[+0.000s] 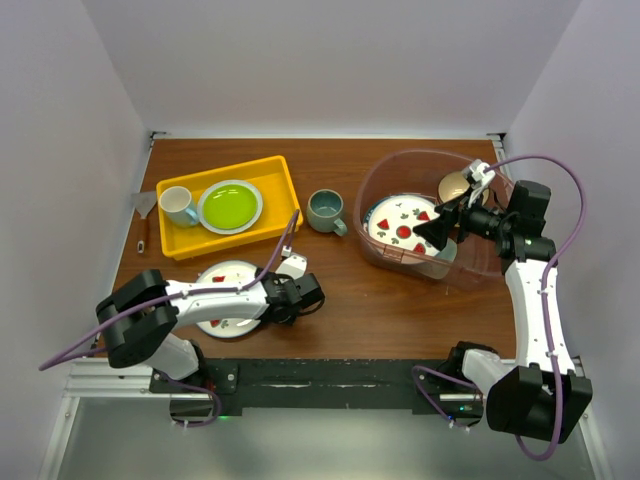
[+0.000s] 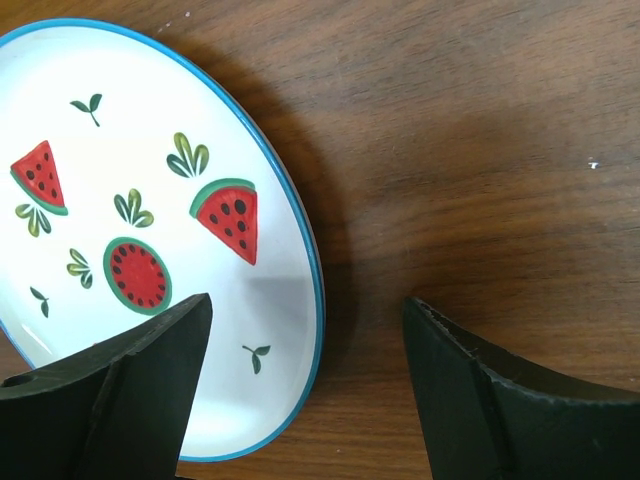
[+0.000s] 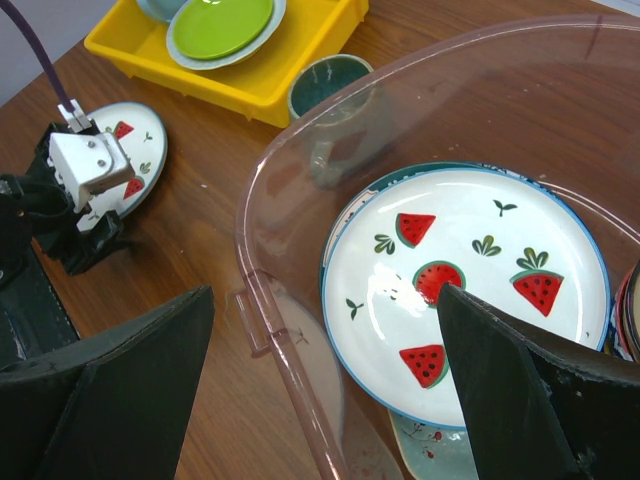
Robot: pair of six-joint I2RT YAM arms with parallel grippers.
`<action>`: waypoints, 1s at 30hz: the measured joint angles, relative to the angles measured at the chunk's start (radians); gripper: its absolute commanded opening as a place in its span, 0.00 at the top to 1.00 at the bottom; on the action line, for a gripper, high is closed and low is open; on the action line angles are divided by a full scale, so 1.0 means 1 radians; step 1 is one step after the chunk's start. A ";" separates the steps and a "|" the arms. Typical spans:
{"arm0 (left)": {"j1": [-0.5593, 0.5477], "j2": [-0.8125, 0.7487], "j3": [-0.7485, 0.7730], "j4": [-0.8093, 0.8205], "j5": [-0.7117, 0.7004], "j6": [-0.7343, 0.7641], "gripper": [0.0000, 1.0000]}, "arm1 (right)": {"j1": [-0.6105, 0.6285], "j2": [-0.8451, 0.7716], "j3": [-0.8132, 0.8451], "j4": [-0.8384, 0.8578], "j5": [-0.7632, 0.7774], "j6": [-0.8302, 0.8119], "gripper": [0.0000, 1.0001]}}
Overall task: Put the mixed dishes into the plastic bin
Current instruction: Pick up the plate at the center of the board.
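Left gripper [image 2: 307, 330] jaws spread astride watermelon plate [image 2: 130, 200] rim.

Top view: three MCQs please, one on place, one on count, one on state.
1. Where is the grey-green mug?
A. On the table, between the tray and the bin
B. In the bin
C. In the tray

2. How many dishes lie in the tray?
A. One
B. Three
C. Four

3. The right gripper is:
A. shut on a plate
B. shut on a mug
C. open, holding nothing

Key:
1 A, it stands between them.
2 B, a white mug, a green plate and the white plate under it.
3 C, its jaws stand wide apart above the bin.
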 measured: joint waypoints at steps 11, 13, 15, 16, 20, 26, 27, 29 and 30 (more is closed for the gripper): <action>0.000 0.017 0.008 -0.008 -0.016 0.001 0.28 | 0.000 0.000 0.000 0.000 0.000 0.000 0.02; -0.001 0.022 0.009 -0.008 -0.019 0.001 0.32 | 0.000 0.000 0.000 0.000 0.000 0.000 0.02; -0.001 0.028 0.011 -0.011 -0.024 0.000 0.36 | 0.000 0.000 0.000 0.000 0.000 0.000 0.02; -0.001 0.031 0.011 -0.014 -0.027 0.000 0.38 | 0.000 0.000 0.000 0.000 0.000 0.000 0.02; -0.001 0.043 0.012 -0.025 -0.040 -0.004 0.45 | 0.000 0.000 0.000 0.000 0.000 0.000 0.02; -0.001 0.063 0.013 -0.035 -0.047 -0.007 0.64 | 0.000 0.000 0.000 0.000 0.000 0.000 0.02; -0.001 0.067 0.013 -0.035 -0.044 -0.007 0.68 | 0.000 0.000 0.000 0.000 0.000 0.000 0.02; -0.002 0.072 0.013 -0.032 -0.042 -0.007 0.75 | 0.000 0.000 0.000 0.000 0.000 0.000 0.02; -0.003 0.076 0.013 -0.032 -0.040 -0.006 0.78 | 0.000 0.000 0.000 0.000 0.000 0.000 0.02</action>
